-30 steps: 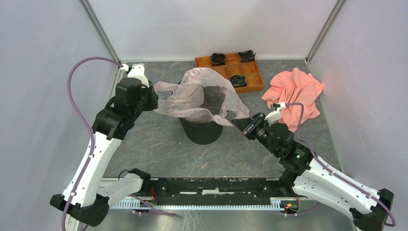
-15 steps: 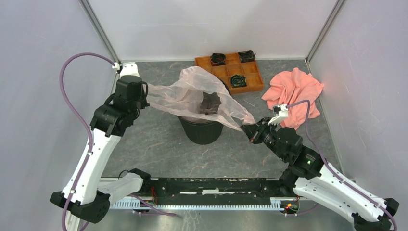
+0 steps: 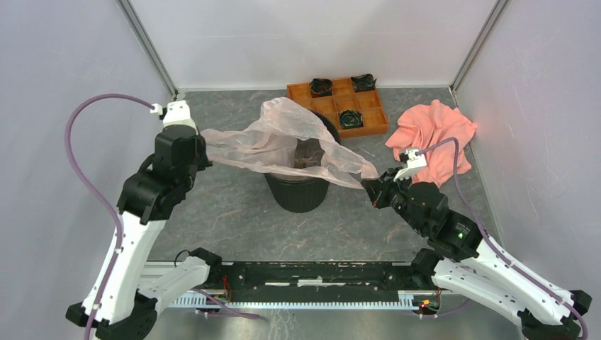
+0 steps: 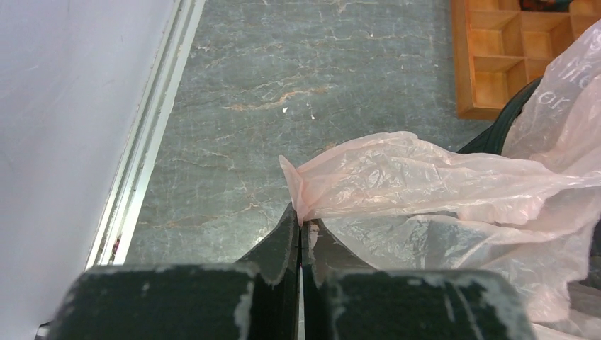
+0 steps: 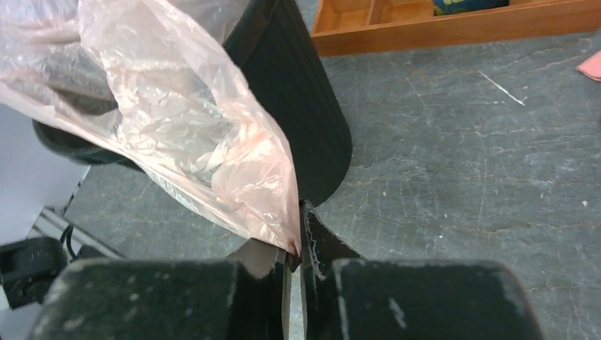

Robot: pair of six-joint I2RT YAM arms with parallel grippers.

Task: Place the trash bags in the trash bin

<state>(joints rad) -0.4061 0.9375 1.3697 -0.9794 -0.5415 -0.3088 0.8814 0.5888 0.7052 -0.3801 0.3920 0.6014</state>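
Observation:
The translucent pale pink trash bag is stretched wide over the round black trash bin at the table's middle. My left gripper is shut on the bag's left edge, well left of the bin; in the left wrist view the plastic is pinched between the closed fingers. My right gripper is shut on the bag's right corner, right of the bin; in the right wrist view the bag runs from the fingers across the bin. The bin's mouth is mostly hidden by the bag.
An orange compartment tray holding several dark items stands behind the bin. A salmon-pink cloth lies at the right, just behind my right gripper. Enclosure walls close in left, right and back.
Both grippers have pulled outward, left arm further left, right arm slightly right. The bag has stretched from a loose heap over the bin into a wide, flatter sheet.

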